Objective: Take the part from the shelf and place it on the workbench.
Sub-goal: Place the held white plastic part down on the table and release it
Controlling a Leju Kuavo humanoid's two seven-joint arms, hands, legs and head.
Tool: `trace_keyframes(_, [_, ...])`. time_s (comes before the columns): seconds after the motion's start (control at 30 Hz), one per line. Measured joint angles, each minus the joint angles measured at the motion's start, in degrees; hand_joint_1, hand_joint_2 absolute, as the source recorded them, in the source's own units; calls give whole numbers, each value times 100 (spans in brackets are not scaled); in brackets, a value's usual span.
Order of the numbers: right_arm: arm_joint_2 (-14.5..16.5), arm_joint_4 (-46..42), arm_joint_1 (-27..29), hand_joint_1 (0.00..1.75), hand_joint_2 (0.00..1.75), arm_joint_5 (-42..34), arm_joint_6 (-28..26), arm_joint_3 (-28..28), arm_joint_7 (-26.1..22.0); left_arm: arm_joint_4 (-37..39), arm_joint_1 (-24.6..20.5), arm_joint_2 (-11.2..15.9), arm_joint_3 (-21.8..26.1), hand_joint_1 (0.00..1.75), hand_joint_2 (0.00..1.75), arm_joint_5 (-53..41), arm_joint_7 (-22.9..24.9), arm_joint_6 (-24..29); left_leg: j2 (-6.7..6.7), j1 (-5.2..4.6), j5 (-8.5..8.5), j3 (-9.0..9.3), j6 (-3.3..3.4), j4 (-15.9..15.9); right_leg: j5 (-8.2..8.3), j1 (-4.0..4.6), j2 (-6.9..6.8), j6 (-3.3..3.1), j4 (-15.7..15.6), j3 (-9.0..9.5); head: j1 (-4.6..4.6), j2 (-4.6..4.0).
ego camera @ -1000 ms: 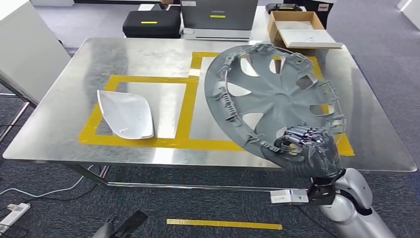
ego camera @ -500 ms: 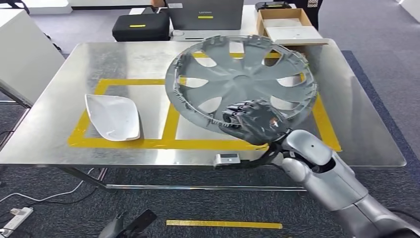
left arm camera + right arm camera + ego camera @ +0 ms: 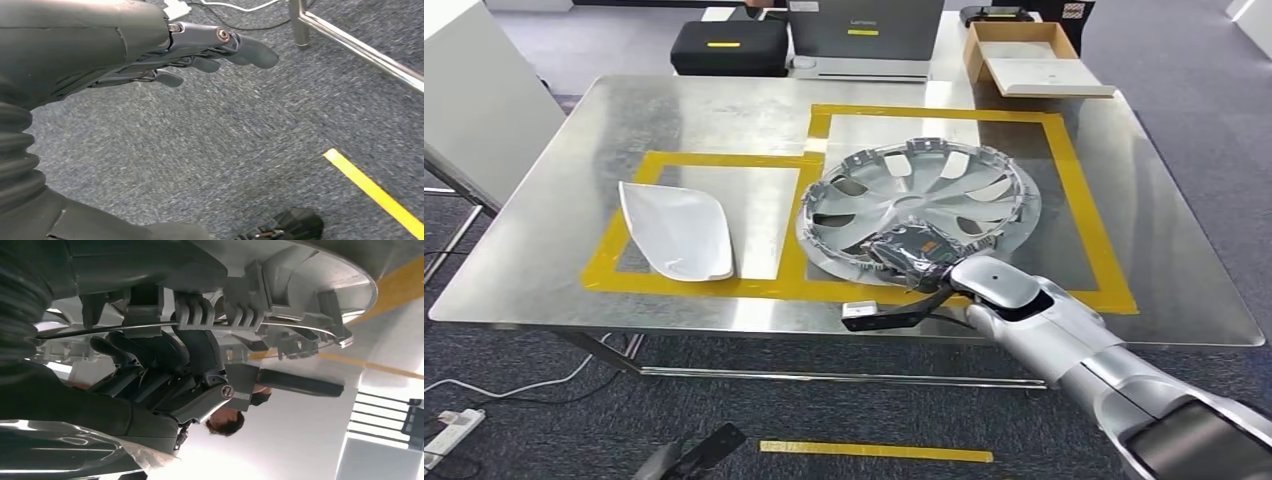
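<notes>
Head view: the right hand grips the near rim of the grey wheel cover, fingers wrapped over the edge. Beyond the fingers the cover spreads low over the steel workbench, inside the larger yellow tape rectangle and crossing its left border; whether the far edge already touches the metal cannot be told. The step in hand looks like the set-down itself — the part is off the shelf and nearly flat. The next move would call for lowering the gripped side until the rim rests, then spreading the fingers and drawing the hand back toward the table edge without dragging the cover. To the fingers' left, well apart, a white curved panel lies in the smaller taped square. Far past the fingers, an open cardboard box holds a flat white slab, and a black case stands shut beside a grey unit.

Left wrist view: the left hand hangs over grey carpet, fingers loosely spread and holding nothing; a yellow floor strip lies well away from the fingertips, a table leg beyond them.

Right wrist view: the dark fingers clamp the cover's rim among its ribbed clips and wire ring — a firm hold from above
</notes>
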Motion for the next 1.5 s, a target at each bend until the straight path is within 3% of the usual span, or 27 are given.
trace_keyframes(0.07, [1,157,-15,175,175,3,-5,55,-9,0,-5,-8,-1,0,175,1,0,-9,2,-4,-12,3,27,2,-263,1,3,17,743,-373,6,0])
trace_keyframes(0.1, [1,213,-18,175,175,5,-6,79,-9,0,-1,-10,-1,0,175,1,0,-12,0,-6,-18,8,35,5,-274,1,3,25,938,-490,5,0])
trace_keyframes(0.13, [1,256,-25,175,175,7,-6,102,-9,0,2,-10,-1,0,175,1,0,-12,-4,-5,-25,17,37,7,-173,0,2,30,915,-506,7,0])
trace_keyframes(0.2, [1,326,-59,175,175,0,-3,143,-4,0,3,-14,-3,0,175,1,-4,-18,-16,-2,-52,49,24,18,256,-5,-4,27,250,-234,7,0])
trace_keyframes(0.27, [2,406,-96,175,175,-14,21,173,13,0,-4,-16,-5,0,175,0,-17,-36,-23,-22,-82,50,-16,49,512,3,-8,4,-434,115,6,0])
trace_keyframes(0.3, [4,453,-104,175,175,-24,40,184,25,0,-5,-16,-7,0,175,0,-23,-51,-24,-32,-85,40,-40,65,528,9,-4,-14,-591,199,1,0])
trace_keyframes(0.43, [3,695,-119,175,175,-5,135,216,124,0,0,-18,-14,0,175,32,-68,-139,-12,-31,-155,-9,-141,172,508,-4,5,-132,-650,254,-11,0])
trace_keyframes(0.5, [-5,802,-135,175,175,-13,162,218,179,0,7,-12,-13,0,175,63,-89,-163,3,-13,-435,-211,-202,666,507,-18,0,-194,-662,283,-23,0])
trace_keyframes(0.57, [-12,887,-137,175,175,-84,170,206,195,0,25,-6,-12,0,175,89,-92,-172,7,7,-748,-550,-237,1429,501,-16,7,-217,-661,291,-30,0])
trace_keyframes(0.6, [-19,918,-132,131,131,-128,174,190,195,0,37,-4,-12,0,175,97,-92,-172,7,13,-796,-661,-242,1661,499,-16,13,-219,-661,295,-30,0])
trace_keyframes(0.63, [-31,943,-126,87,87,-170,177,166,195,0,49,-3,-12,0,175,101,-94,-170,8,17,-739,-681,-239,1691,497,-16,18,-218,-660,300,-30,0])
trace_keyframes(0.7, [-61,965,-120,0,0,-209,167,108,202,0,62,5,-12,0,175,109,-114,-163,8,21,-373,-429,-211,1139,488,-16,28,-211,-660,322,-29,0])
trace_keyframes(0.73, [-74,967,-119,0,0,-199,145,80,211,0,62,11,-13,0,175,112,-131,-150,7,16,-211,-239,-192,753,481,-7,32,-199,-659,328,-29,0])
trace_keyframes(0.8, [-96,957,-108,0,0,-149,93,35,234,0,58,20,-14,0,175,114,-156,-104,7,1,-88,17,-155,206,476,10,42,-153,-656,317,-23,0])
trace_keyframes(0.93, [-138,879,-53,0,0,-84,45,-15,250,0,75,29,-19,0,175,114,-158,-32,14,0,-97,77,-44,53,425,1,43,-31,-622,260,-19,0])
trace_keyframes(1.0, [-163,847,-41,0,0,-78,39,-28,250,0,70,30,-25,0,175,114,-157,-22,22,16,-73,99,21,13,161,-4,40,3,-191,51,-5,0])
trace_keyframes(1.07, [-180,833,-11,0,0,-78,36,-28,250,0,69,31,-36,0,175,113,-157,-19,23,8,-73,99,47,13,-182,-1,40,21,577,-292,8,0])
trace_keyframes(1.1, [-186,830,14,0,0,-77,36,-28,250,0,73,31,-39,0,175,113,-157,-19,21,5,-73,100,49,14,-264,-1,40,29,860,-426,9,0])
trace_keyframes(1.13, [-194,829,35,0,0,-76,36,-28,250,0,79,32,-43,0,175,113,-157,-19,18,3,-74,101,50,15,-235,0,39,31,937,-466,13,0])
trace_keyframes(1.17, [-201,827,48,0,0,-75,36,-28,250,0,84,33,-45,0,175,113,-156,-19,14,2,-74,103,49,18,-99,0,39,27,776,-392,13,0])
trace_keyframes(1.23, [-212,813,41,0,0,-75,35,-35,251,0,85,33,-50,0,175,113,-155,-19,9,-1,-80,107,36,24,276,3,33,2,1,-16,14,0])
trace_keyframes(1.3, [-220,790,26,0,0,-74,33,-47,251,0,81,33,-51,0,175,112,-155,-18,11,-22,-81,93,-4,42,447,16,29,-31,-589,300,8,0])
trace_keyframes(1.4, [-225,772,38,0,0,-73,27,-62,251,-1,82,37,-52,0,175,113,-155,-16,12,-27,-71,79,-83,47,461,27,28,-94,-711,382,4,0])
trace_keyframes(1.47, [-228,757,33,0,0,-72,24,-74,256,-2,84,42,-53,0,175,113,-153,-10,16,-17,-197,20,-145,203,484,8,23,-160,-738,400,-8,0])
trace_keyframes(1.5, [-230,744,29,0,0,-67,18,-78,263,-2,83,45,-53,0,131,113,-140,10,18,-9,-344,-80,-177,447,493,-5,21,-188,-750,409,-16,0])
